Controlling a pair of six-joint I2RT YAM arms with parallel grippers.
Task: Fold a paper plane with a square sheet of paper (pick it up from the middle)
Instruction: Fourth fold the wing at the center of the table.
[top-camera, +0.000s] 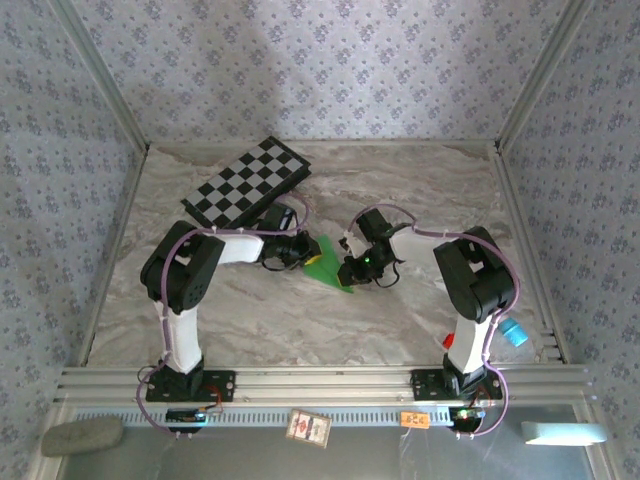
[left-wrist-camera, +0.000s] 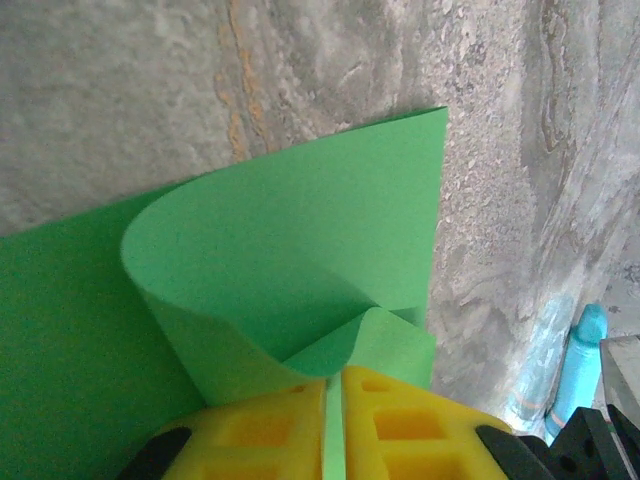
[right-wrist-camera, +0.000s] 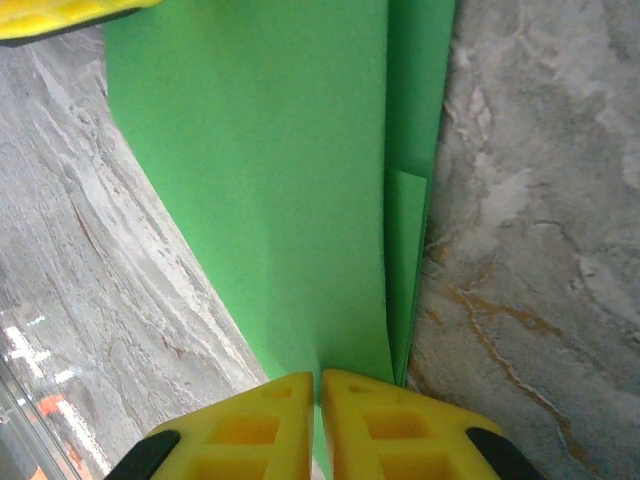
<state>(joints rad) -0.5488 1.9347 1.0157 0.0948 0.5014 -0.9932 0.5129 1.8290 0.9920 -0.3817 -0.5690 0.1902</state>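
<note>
The bright-green sheet of paper (top-camera: 328, 265) lies folded in the middle of the marble table, between my two arms. My left gripper (top-camera: 303, 254) is at its left end, the yellow fingers (left-wrist-camera: 260, 430) shut on a fold. From there the paper (left-wrist-camera: 290, 240) bulges up in a curled loop. My right gripper (top-camera: 352, 268) is at the paper's right end, its yellow pads (right-wrist-camera: 390, 420) shut on the edge of the long flat green layer (right-wrist-camera: 270, 180). A narrow folded strip (right-wrist-camera: 408, 230) runs along that layer's right side. Both grippers (left-wrist-camera: 333, 378) (right-wrist-camera: 318, 378) pinch paper.
A black-and-white checkered board (top-camera: 248, 180) lies behind the left arm. A red object (top-camera: 514, 331) sits by the right arm's base; a teal bottle (left-wrist-camera: 578, 360) stands at the table's edge. Patterned walls close in the back and both sides.
</note>
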